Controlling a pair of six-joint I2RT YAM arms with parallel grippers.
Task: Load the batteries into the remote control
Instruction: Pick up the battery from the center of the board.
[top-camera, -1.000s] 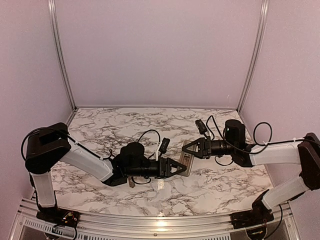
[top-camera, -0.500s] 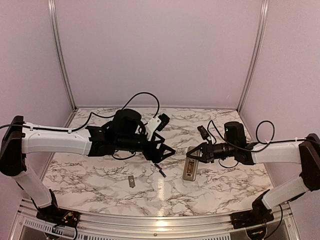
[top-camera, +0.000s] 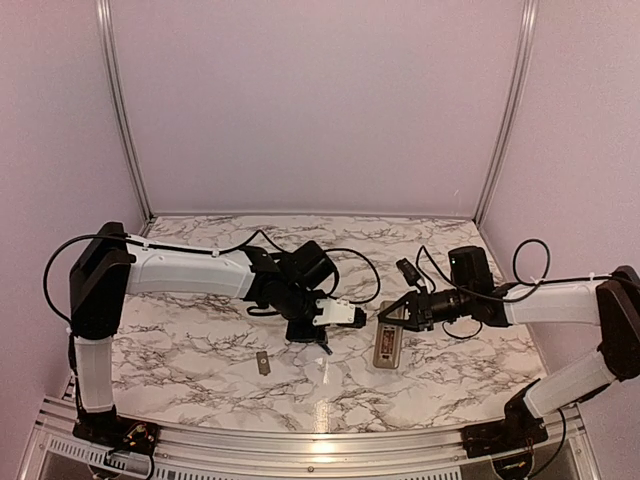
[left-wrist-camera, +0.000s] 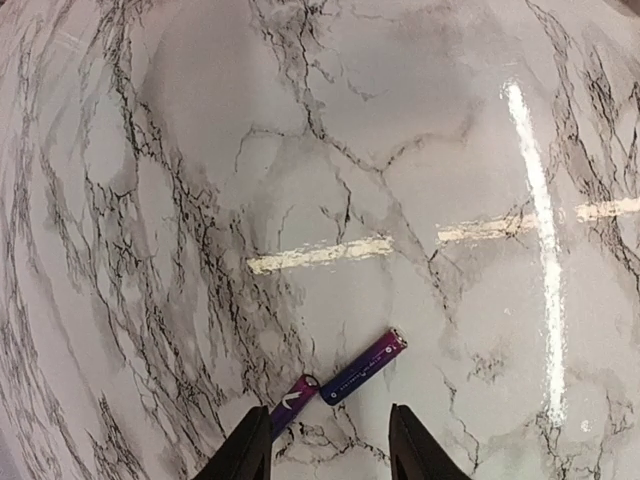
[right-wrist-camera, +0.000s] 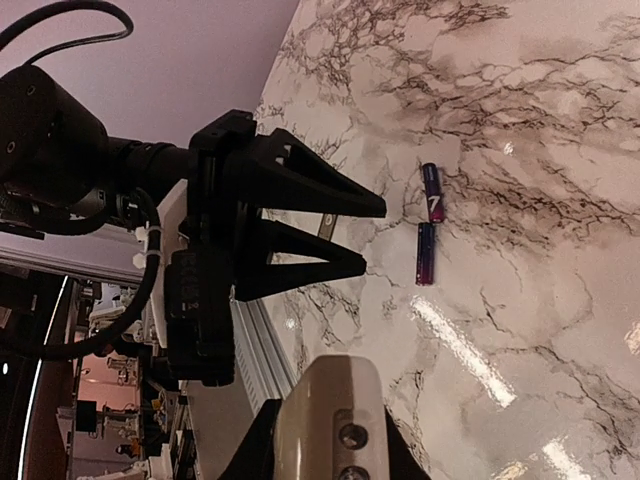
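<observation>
A white mark shaped like the figure 7 is being shown on the wrap of a slim purple cylindrical battery, which is lying near the middle of the white, black-veined marble tabletop. In the left wrist view the mark is being seen again on this battery as a slanted white stroke, cut off at the near edge, and cannot be read with certainty there. On the second purple-and-blue cylindrical battery, lying just beside the first and almost end to end with it, only a tiny white dot is being made out; nothing legible is being shown.
</observation>
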